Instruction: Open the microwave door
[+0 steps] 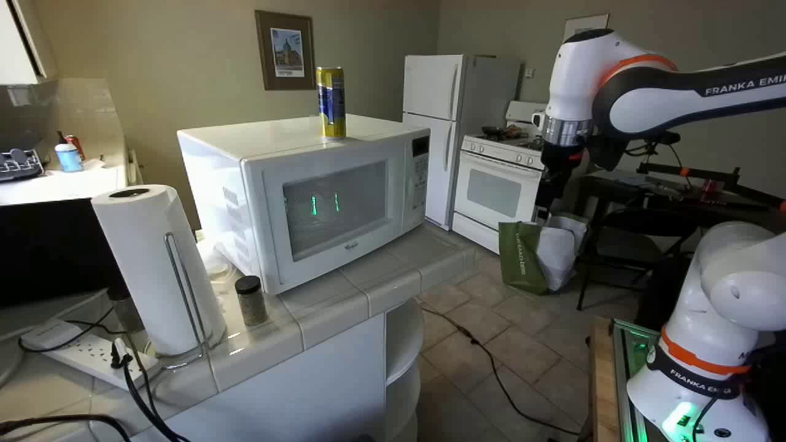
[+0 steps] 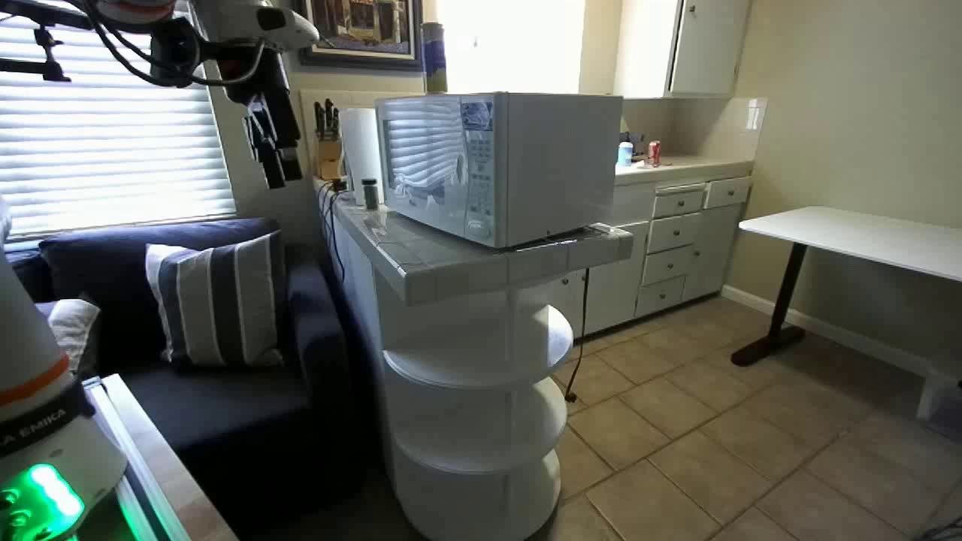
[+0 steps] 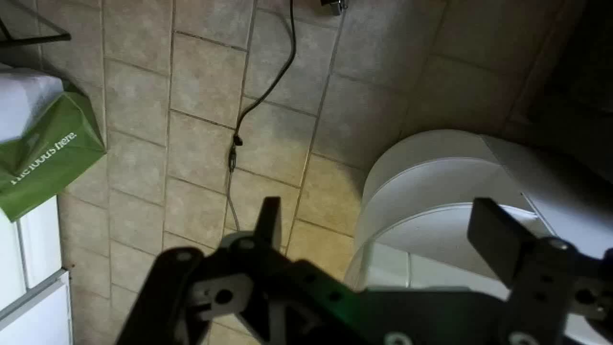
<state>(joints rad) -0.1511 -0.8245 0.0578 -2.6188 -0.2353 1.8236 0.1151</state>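
Observation:
The microwave door [image 1: 338, 212] is a white panel with a large dark window, and it is closed on the boxy white microwave [image 1: 212, 159]. The door also shows at a slant in an exterior view [image 2: 425, 154], left of the control panel [image 2: 481, 165]. The microwave stands on the tiled counter [image 1: 393, 270]. My gripper [image 3: 376, 218] is open and empty, with its fingers wide apart over the floor and counter corner. In both exterior views it hangs pointing down [image 1: 546, 199], [image 2: 272, 161], in the air, apart from the microwave. The microwave is out of the wrist view.
A tall can [image 1: 332, 101] stands on the microwave. A paper towel roll [image 1: 153, 270], a dark-lidded jar [image 1: 251, 301] and a power strip [image 1: 86, 356] stand beside it. Rounded white shelves [image 2: 481, 421] are below the counter end. A green bag [image 1: 522, 258] stands on the floor.

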